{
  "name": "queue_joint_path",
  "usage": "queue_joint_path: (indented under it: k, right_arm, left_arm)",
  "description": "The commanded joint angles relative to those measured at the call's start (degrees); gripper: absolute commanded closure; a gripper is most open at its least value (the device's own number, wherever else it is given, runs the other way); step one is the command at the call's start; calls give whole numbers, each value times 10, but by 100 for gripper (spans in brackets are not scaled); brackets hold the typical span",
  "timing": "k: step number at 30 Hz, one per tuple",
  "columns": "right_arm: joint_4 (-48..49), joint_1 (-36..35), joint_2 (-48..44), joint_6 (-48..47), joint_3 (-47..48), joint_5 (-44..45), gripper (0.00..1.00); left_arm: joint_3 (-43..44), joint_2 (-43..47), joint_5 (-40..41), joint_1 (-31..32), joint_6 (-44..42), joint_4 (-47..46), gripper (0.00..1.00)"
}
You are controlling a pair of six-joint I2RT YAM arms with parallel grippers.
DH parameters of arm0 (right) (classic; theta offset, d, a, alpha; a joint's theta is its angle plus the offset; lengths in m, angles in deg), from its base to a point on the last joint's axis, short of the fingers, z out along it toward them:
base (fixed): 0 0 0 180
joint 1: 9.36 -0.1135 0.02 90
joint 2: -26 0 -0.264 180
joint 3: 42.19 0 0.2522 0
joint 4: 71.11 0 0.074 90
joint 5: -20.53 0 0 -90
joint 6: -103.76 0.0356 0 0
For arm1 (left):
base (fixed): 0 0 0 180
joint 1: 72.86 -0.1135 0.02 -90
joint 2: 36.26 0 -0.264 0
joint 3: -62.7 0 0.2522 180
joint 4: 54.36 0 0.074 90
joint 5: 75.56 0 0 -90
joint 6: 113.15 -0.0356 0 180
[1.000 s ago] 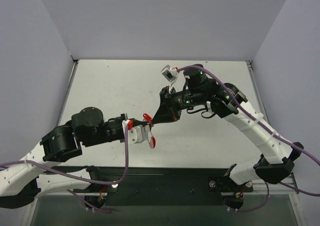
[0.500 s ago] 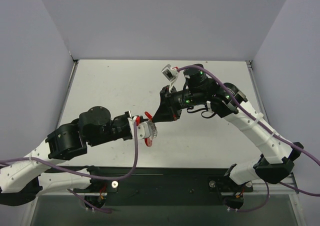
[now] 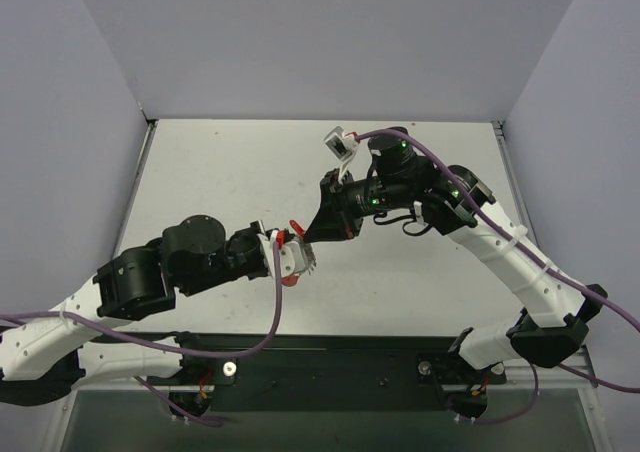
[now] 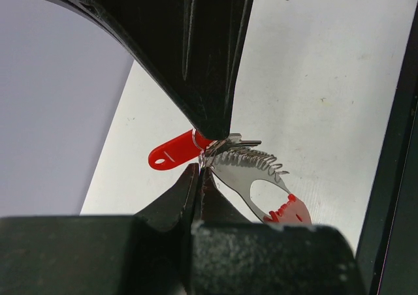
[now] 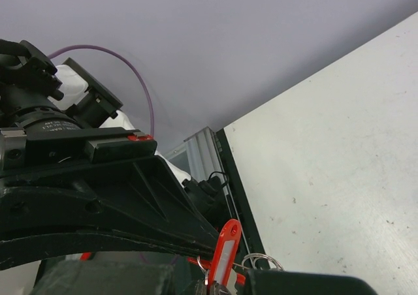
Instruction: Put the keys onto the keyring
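A white table stands between pale grey walls. At frame centre the left gripper is clamped on the key, whose red head points lower right. Just above, the right gripper pinches the keyring, which touches the key.

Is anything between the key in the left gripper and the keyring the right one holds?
Nothing visible stands between them. In the left wrist view the key meets the keyring right at the tips of the left gripper and the right gripper; those closed fingertips, the red tag and other metal pieces crowd the joint.
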Motion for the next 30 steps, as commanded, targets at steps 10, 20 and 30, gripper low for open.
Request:
queue_joint_path:
  k: [10, 20, 30]
  right_arm:
    - [1, -9, -7, 24, 17, -46, 100]
    - [2, -9, 0, 50, 43, -40, 100]
    - [1, -10, 5, 101, 66, -25, 100]
  left_arm:
    - [59, -34, 157, 46, -2, 15, 100]
    - [66, -70, 242, 101, -5, 19, 100]
    - [62, -94, 308, 119, 18, -13, 100]
